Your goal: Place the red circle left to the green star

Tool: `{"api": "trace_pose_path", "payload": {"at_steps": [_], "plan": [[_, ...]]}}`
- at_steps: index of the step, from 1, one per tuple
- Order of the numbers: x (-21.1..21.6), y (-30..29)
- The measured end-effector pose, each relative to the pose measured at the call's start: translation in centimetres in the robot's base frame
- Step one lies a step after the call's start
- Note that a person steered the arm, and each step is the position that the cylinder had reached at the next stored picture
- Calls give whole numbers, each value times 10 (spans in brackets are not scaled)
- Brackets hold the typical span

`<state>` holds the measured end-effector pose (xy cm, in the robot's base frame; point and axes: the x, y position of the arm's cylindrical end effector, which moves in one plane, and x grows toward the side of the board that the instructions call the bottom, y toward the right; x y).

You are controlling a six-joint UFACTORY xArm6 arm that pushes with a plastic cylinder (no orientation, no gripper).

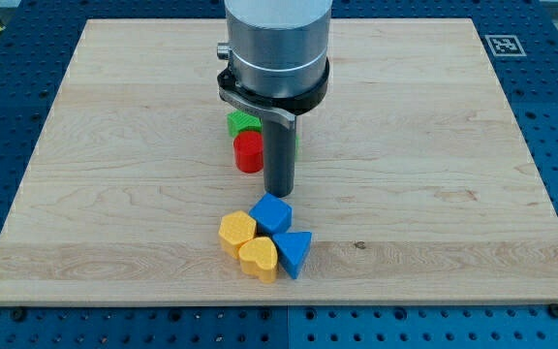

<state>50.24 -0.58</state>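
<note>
A: Where's the red circle from my tip?
B: Just to its left, slightly above; no jaws here, only a rod.
A: And the green star?
B: Touching the circle's top, mostly hidden behind the arm.

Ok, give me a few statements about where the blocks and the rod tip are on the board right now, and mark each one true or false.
1. The red circle sits just below the green star in the view. True.
2. My tip is at the red circle's left. False: it is just to its right.
3. Two yellow blocks lie side by side near the view's bottom. True.
4. The blue blocks lie far from the yellow blocks. False: they touch them in one cluster.
5. The green star is fully in view. False: the arm hides part of it.
</note>
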Motion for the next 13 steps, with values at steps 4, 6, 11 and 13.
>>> {"api": "trace_pose_path", "payload": {"at_steps": [4,6,11,13], "plan": [[-25,-1],[-48,-2],[-46,-43],[-39,-50]]}}
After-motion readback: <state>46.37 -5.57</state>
